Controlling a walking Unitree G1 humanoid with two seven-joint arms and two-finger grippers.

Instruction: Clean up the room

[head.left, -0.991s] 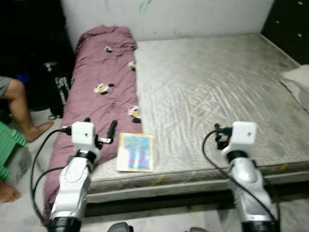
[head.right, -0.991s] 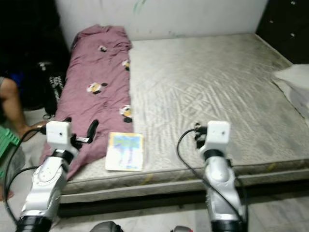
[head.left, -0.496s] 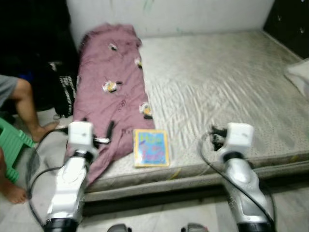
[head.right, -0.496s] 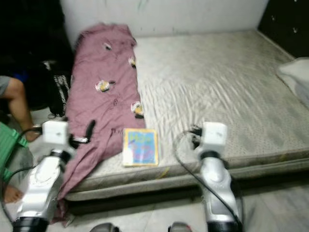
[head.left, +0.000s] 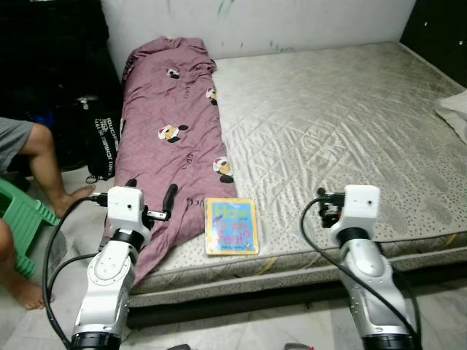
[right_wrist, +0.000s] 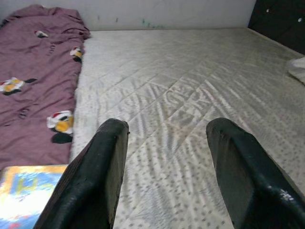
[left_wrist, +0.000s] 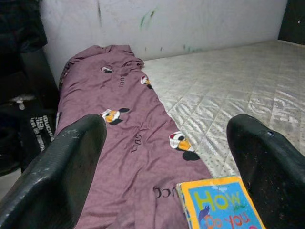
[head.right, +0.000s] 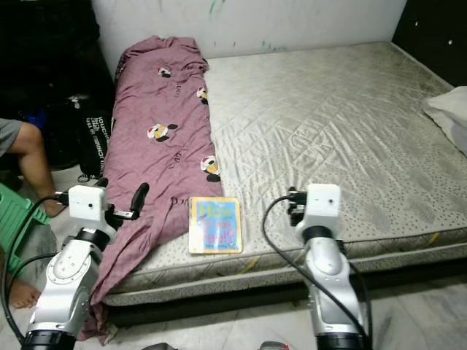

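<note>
Since the book (head.left: 231,226) lies flat near the mattress (head.left: 350,131) front edge, the robot should lower its fingers over the cover's sides, probably with the left gripper (left_wrist: 167,162), spread wide just left of it above the purple blanket (head.left: 171,138); the right gripper (right_wrist: 164,162), also open, hovers right of the book.

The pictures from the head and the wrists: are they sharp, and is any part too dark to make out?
Left eye view: sharp and evenly lit over the mattress; the corner beyond the purple blanket is near black. Left wrist view: the book is crisp, the fingers soft. Right wrist view: clear, slight sheen on the mattress.
</note>
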